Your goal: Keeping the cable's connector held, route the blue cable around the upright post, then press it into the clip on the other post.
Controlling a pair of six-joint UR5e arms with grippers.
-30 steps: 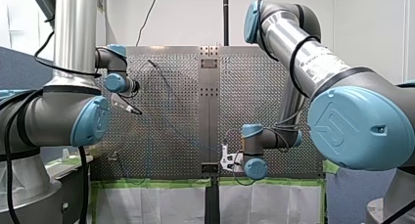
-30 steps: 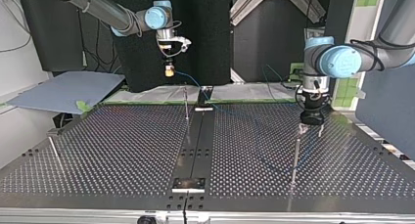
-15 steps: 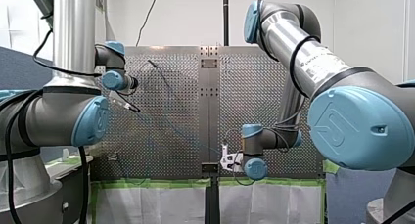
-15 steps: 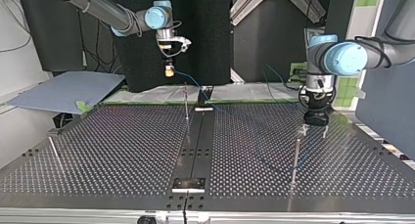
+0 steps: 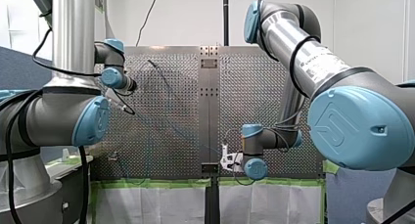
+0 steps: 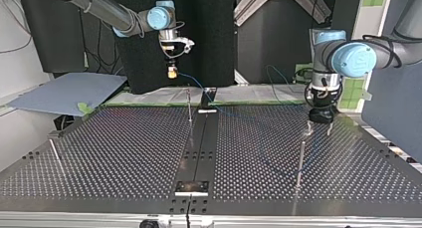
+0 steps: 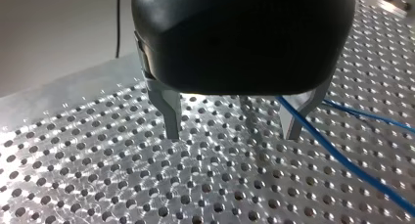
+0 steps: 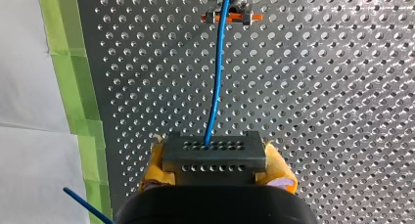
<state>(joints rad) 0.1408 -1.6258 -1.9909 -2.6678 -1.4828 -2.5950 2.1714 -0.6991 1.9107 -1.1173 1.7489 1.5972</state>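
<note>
My right gripper (image 8: 214, 169) is shut, its yellow pads on the cable's grey connector block (image 8: 214, 153), held in the air at the top view's back left (image 6: 172, 71). From the block the blue cable (image 8: 215, 82) runs to an orange clip (image 8: 227, 17) on the thin post (image 6: 189, 107). It goes on across the plate (image 6: 249, 116) towards the upright post (image 6: 300, 161). My left gripper (image 7: 232, 136) hangs open just behind that post (image 6: 318, 130). The cable (image 7: 342, 158) passes close by one metal finger (image 7: 298, 119), not gripped.
The perforated metal table (image 6: 124, 153) has a dark centre rail (image 6: 199, 148). A slanted rod (image 6: 55, 156) stands at the top view's left edge. Green tape (image 8: 73, 72) lines the plate's edge. A grey board (image 6: 64, 91) lies beyond the back left corner.
My left arm has shifted a little towards the top view's right, its open gripper staying behind the upright post. My right arm and the connector have not moved.
</note>
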